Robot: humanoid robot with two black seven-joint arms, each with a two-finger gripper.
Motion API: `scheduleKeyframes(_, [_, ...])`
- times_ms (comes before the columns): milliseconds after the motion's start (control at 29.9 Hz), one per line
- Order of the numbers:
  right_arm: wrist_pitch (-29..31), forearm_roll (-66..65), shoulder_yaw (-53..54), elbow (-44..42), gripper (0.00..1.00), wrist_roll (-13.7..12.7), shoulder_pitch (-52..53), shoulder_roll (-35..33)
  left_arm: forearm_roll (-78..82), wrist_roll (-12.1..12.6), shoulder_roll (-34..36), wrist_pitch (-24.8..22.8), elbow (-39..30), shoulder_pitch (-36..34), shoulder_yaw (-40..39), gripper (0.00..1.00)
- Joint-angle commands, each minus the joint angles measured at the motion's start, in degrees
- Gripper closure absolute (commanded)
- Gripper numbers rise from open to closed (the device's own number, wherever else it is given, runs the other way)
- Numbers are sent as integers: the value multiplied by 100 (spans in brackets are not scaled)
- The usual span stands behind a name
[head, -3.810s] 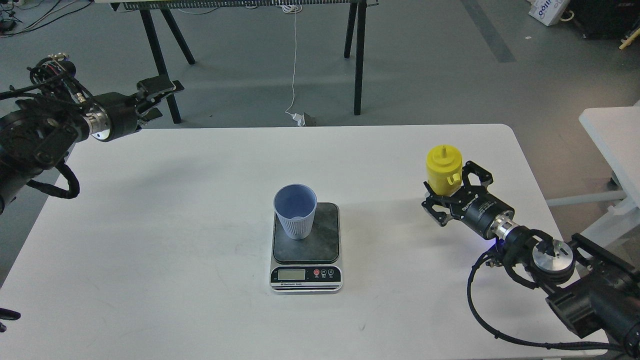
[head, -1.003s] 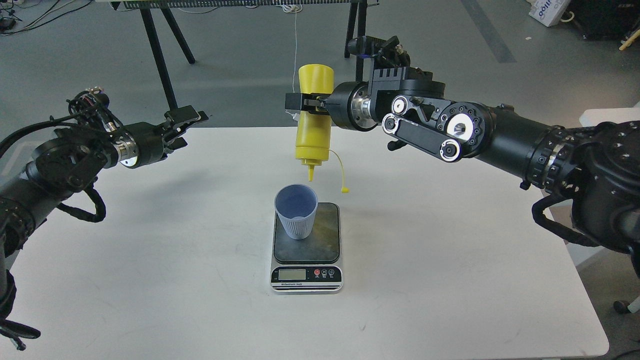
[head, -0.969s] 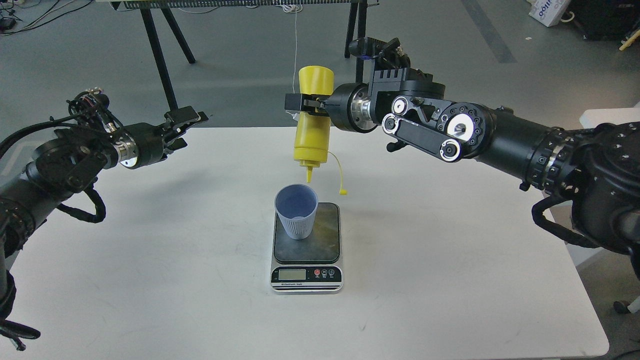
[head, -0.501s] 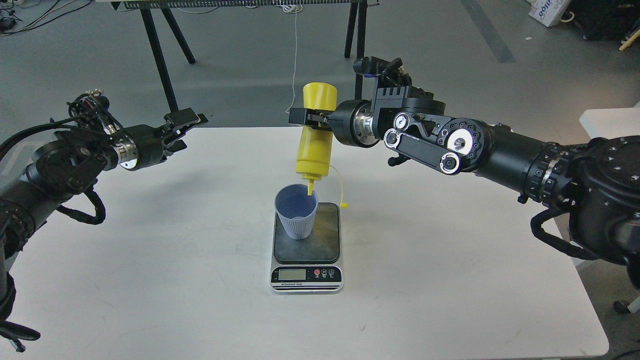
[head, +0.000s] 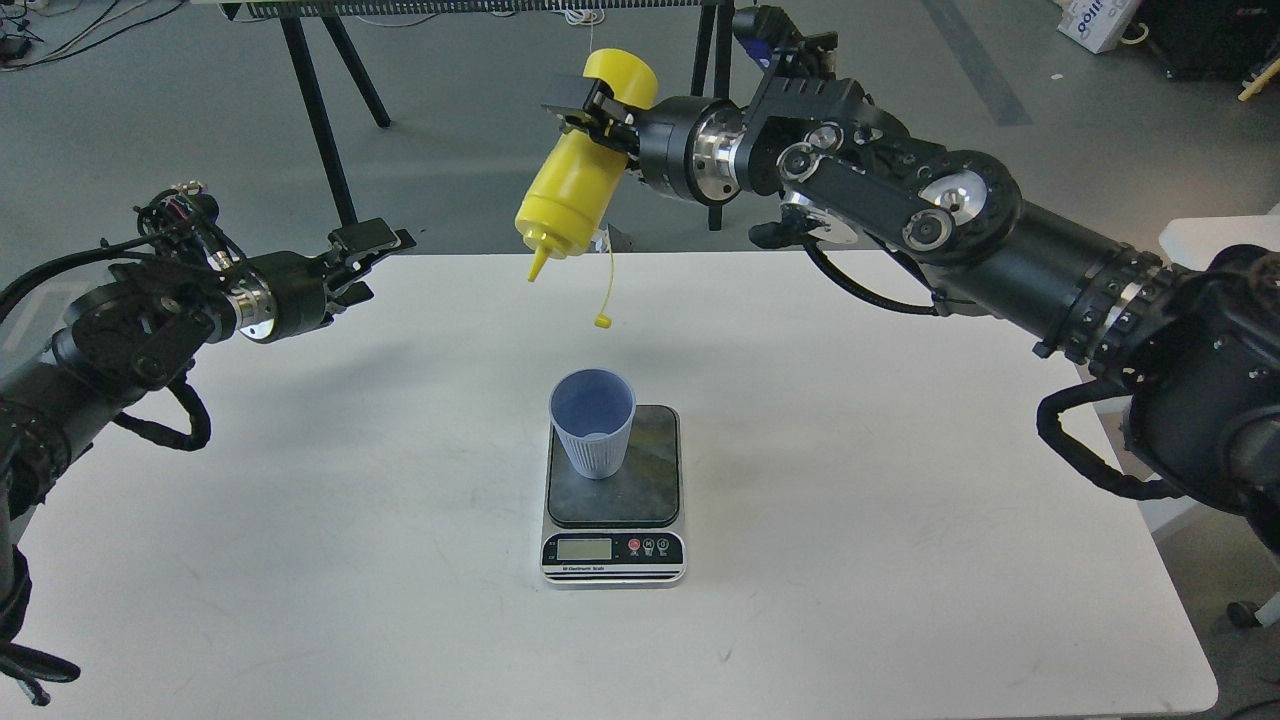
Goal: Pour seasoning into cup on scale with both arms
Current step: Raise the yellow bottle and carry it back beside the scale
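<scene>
The blue-grey ribbed cup (head: 592, 422) stands upright on the left part of the scale (head: 612, 495) at the table's middle. My right gripper (head: 592, 112) is shut on the yellow seasoning bottle (head: 572, 196) and holds it high above the table's far edge, tilted with its nozzle pointing down and left. The nozzle is up and to the left of the cup, well clear of it. The small tethered cap (head: 601, 320) hangs loose below the bottle. My left gripper (head: 368, 258) is open and empty over the table's far left edge.
The white table (head: 300, 520) bears only the scale and cup. Black legs of another table (head: 318, 110) stand behind, with a white cable on the floor. A second white table (head: 1225, 270) stands at the right.
The right arm has lifted the bottle away from the cup's mouth, up and to the left, and tilted it off vertical. The left arm has hardly moved.
</scene>
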Motion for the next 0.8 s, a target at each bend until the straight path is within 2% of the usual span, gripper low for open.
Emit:
scheduleKeyframes(0, [-16, 533, 1088, 2, 98, -246, 74, 0, -17, 0, 24, 0, 9, -55, -8, 0])
scheduleKeyframes(100, [-8, 981, 2090, 46, 98, -509, 56, -122, -17, 0, 24, 0, 9, -46, -8, 0])
scheduleKeyframes(234, [19, 2480, 3103, 55, 98, -905, -75, -815, -8, 0, 33, 0, 9, -29, -8, 0])
scheduleKeyframes(301, [36, 3438, 3358, 81, 98, -1020, -346, -1289, -8, 0, 77, 0, 9, -29, -8, 0])
scheduleKeyframes(501, [255, 5164, 3947, 607, 98, -1081, -1672, -2293, -8, 0, 112, 0, 9, -20, -8, 0])
scheduleKeyframes(635, [361, 5473, 4895, 1213, 98, -1090, -2999, -2373, 0, 0, 86, 0, 0, -2, 1, 0])
scheduleKeyframes(769, [370, 5649, 5626, 1828, 98, -1082, -4308, -2172, 27, 0, 77, 0, 0, 7, 1, 0])
